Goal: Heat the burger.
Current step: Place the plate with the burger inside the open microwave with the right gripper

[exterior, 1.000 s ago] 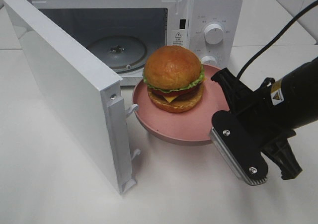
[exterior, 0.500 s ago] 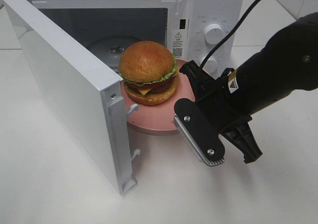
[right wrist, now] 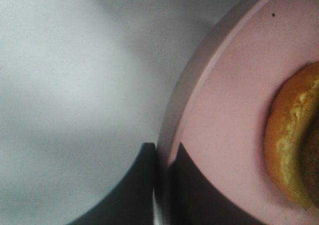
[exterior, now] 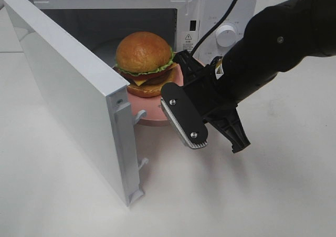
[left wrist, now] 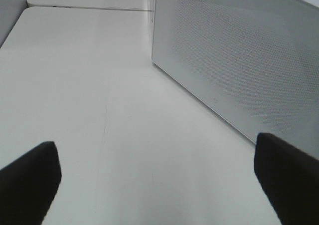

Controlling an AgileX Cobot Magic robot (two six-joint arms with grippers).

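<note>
I judged this the loading step: my right gripper was clamped on the rim of the pink plate, with the burger sitting on it just beyond the fingertips at the open microwave's mouth. The next move therefore called for sliding it level and deeper before setting down and releasing. Only the right wrist view showed the rim pinched between the jaws; the left wrist view showed my left gripper spread wide, holding nothing, near the door's outer face.
</note>
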